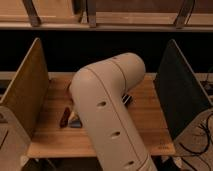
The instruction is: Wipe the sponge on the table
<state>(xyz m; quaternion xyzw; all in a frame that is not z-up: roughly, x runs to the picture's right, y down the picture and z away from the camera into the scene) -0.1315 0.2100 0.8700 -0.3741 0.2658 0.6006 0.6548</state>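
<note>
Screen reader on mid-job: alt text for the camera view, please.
A large cream robot arm fills the centre, hiding much of a wooden table set between a tan panel and a dark panel. Only a dark bit of the end effector shows at the arm's left edge; a small reddish object lies on the table.
</note>
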